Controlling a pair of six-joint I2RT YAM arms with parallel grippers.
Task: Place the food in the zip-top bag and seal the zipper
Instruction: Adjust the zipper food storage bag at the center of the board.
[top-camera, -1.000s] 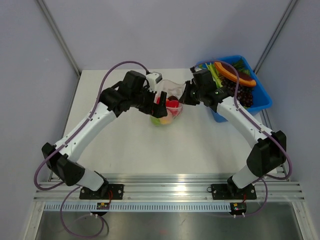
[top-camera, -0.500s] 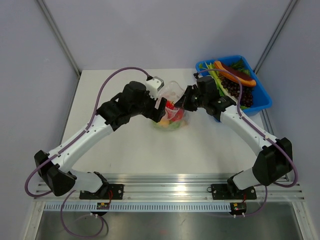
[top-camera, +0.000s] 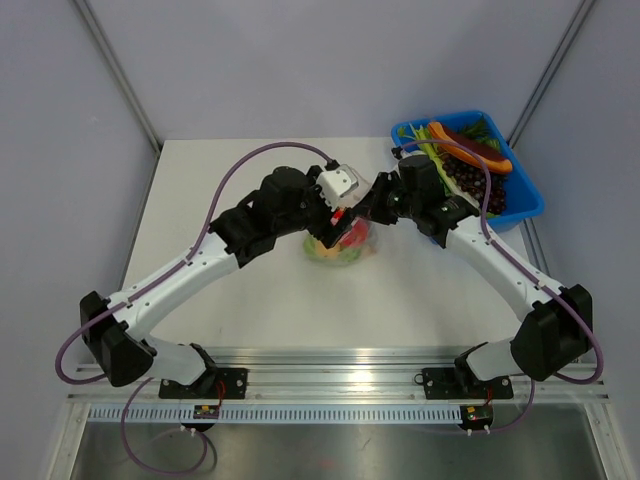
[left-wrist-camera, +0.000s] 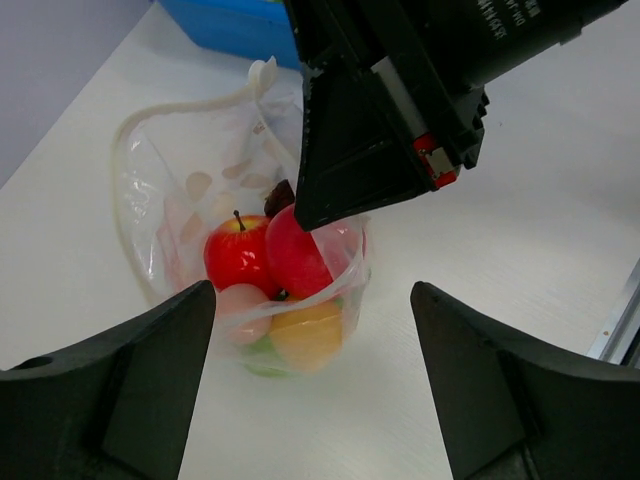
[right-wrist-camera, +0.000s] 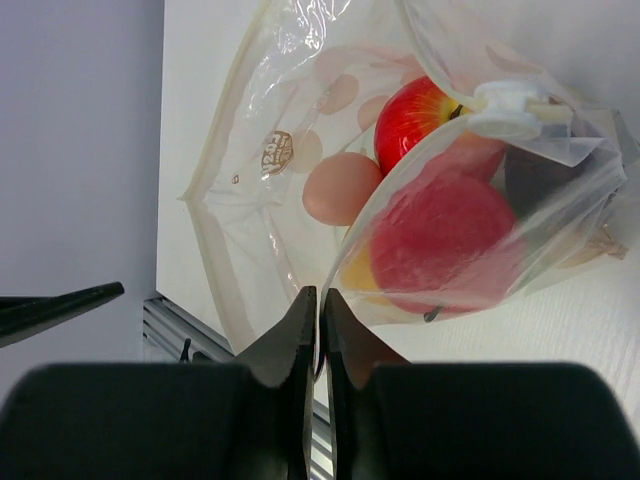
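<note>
The clear zip-top bag (top-camera: 342, 243) lies on the white table between both grippers, mouth open. It holds the food: a red apple (left-wrist-camera: 236, 258), a second red fruit (left-wrist-camera: 300, 255), a pale peach piece (right-wrist-camera: 340, 187), and yellow (left-wrist-camera: 308, 338) and green pieces. My right gripper (right-wrist-camera: 320, 296) is shut on the zipper strip (right-wrist-camera: 375, 215) at the mouth's near edge; it also shows in the left wrist view (left-wrist-camera: 305, 215). A white slider tab (right-wrist-camera: 510, 100) sits on the strip's far end. My left gripper (left-wrist-camera: 312, 292) is wide open just above the bag, touching nothing.
A blue tray (top-camera: 522, 207) stands at the back right, close behind my right arm, holding green, orange and dark grape-like toys. The table's right edge lies just beyond it. Bare white table (top-camera: 250, 290) lies in front of the bag.
My left wrist has swung right, over the bag. The bag has dropped slightly nearer and slumped on the table. My right gripper has stayed on the bag's mouth edge.
</note>
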